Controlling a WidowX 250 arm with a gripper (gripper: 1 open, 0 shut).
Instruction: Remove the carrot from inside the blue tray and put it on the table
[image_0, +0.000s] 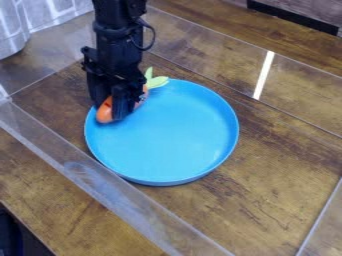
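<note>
Black gripper (112, 108) clamped on ridged orange carrot (106, 111) over glossy round blue tray (174, 135).

A see-through plastic wall (80, 165) stands along the near side. It runs from the far left down to the bottom of the view. A bright white light streak (265, 72) shines on the wood.

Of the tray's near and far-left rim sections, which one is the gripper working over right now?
The far-left rim of the blue tray. The gripper stands there shut on the carrot, whose green top pokes out beside it; the near rim has nothing over it.
</note>
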